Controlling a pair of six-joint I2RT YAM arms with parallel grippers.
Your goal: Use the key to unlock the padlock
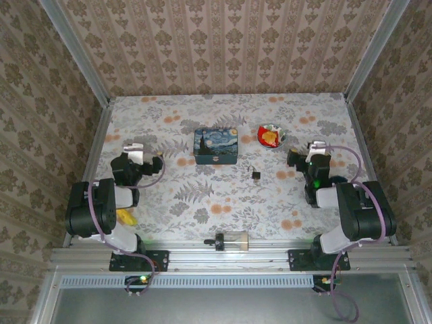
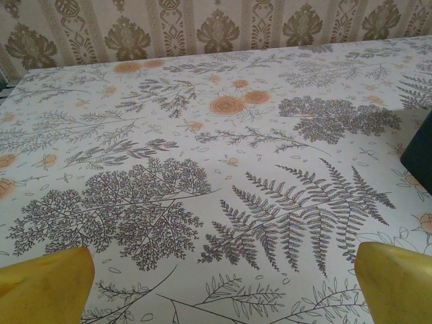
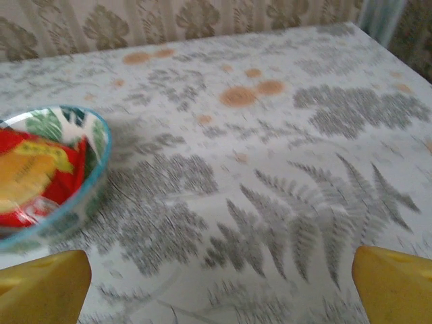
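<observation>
From above, the padlock is a dark speck, its shackle thin but visible. At eight o'clock the banana hides partly under the left arm. On the right wrist camera the blurred bowl runs off at nine o'clock.

Padlock right-front of box

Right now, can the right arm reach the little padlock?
Probably yes. The padlock sits on bare table just left of the open right gripper, with nothing between them, though it would need to turn.
</observation>
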